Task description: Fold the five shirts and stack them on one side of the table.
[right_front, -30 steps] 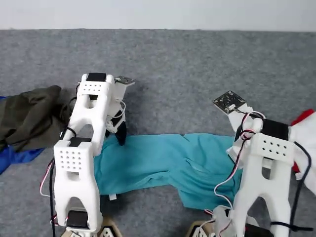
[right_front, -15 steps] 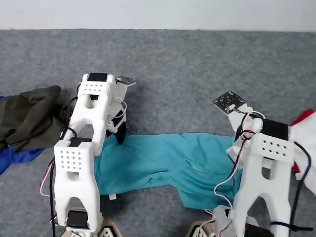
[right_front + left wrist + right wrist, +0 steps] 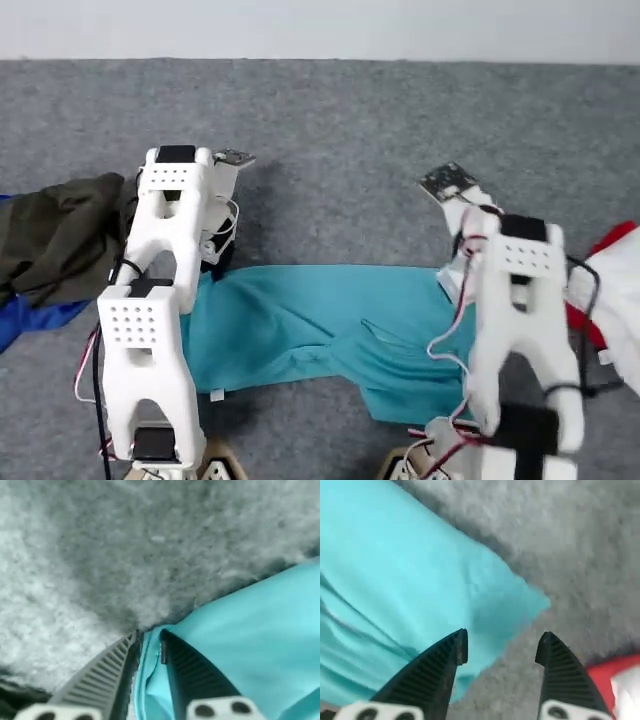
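Teal fabric shirt [image 3: 300, 320] is lying across the grey carpeted desk [image 3: 400, 150]; left hand [image 3: 149, 639] is pinching one edge, right hand [image 3: 502, 641] is hovering spread over the opposite corner.

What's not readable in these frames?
- High view: the right arm covers the teal shirt's right end.
- High view: blue cloth lies under the olive shirt, cut by the left edge; red cloth cut by the right edge.
- Right wrist view: the angle hides whether the right hand touches the shirt.

room over far carpet [image 3: 400, 130], olive heap [image 3: 60, 235] left
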You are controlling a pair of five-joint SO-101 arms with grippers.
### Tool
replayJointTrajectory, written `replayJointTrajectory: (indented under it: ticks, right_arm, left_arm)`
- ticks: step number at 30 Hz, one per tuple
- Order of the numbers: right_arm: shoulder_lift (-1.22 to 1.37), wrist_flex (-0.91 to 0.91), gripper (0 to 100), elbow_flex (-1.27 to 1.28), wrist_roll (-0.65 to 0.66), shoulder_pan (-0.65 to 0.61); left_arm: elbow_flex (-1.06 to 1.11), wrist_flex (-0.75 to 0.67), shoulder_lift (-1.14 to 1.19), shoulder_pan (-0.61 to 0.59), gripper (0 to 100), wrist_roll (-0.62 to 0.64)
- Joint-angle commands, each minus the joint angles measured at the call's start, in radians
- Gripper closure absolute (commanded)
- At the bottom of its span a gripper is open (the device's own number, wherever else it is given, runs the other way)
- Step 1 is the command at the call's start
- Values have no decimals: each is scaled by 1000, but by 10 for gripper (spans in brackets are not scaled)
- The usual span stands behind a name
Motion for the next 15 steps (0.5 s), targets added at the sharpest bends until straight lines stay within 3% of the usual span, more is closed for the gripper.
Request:
replayJointTrajectory:
  ticks: [1, 8, 15]
  right_arm:
    - [105, -24, 768, -112, -75, -36]
    - [263, 15, 768, -160, -103, -30]
    - [274, -104, 769, -158, -101, -33]
  left_arm:
    - [-5, 23, 3, -21, 937, -3]
    - [-8, 23, -5, -20, 937, -3]
    - [-10, 23, -5, -20, 938, -2]
